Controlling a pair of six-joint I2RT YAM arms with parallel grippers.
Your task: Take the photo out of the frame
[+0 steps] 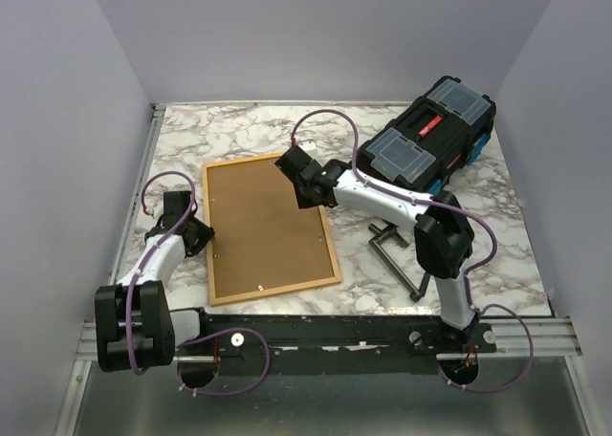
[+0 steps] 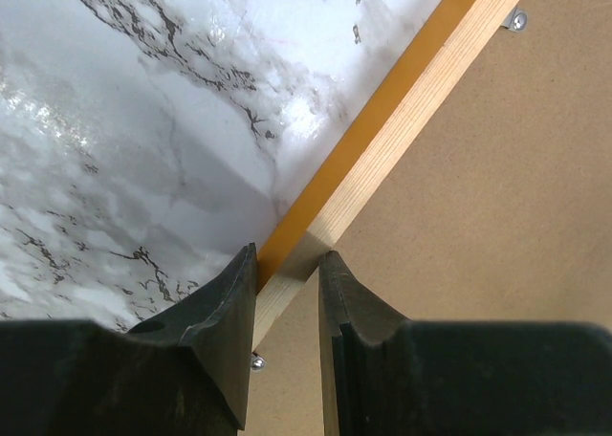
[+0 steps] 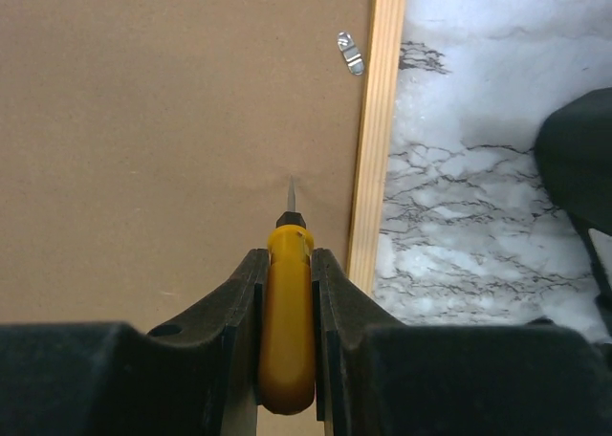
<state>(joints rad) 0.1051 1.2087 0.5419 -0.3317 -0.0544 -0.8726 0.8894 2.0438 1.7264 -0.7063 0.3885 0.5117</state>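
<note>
The frame lies face down on the marble table, its light wood back up and its orange side showing along the left rail. Of the photo I see only the brown back, held in by small metal clips; its picture side is hidden. My left gripper is shut on the frame's left rail, one finger outside it and one on the board. Over the board near the right rail, my right gripper is shut on a yellow-handled screwdriver, whose tip points at the brown back.
A black toolbox with clear lid compartments stands at the back right. A dark metal clamp lies on the table right of the frame, by the right arm's elbow. Purple walls close in the sides and back.
</note>
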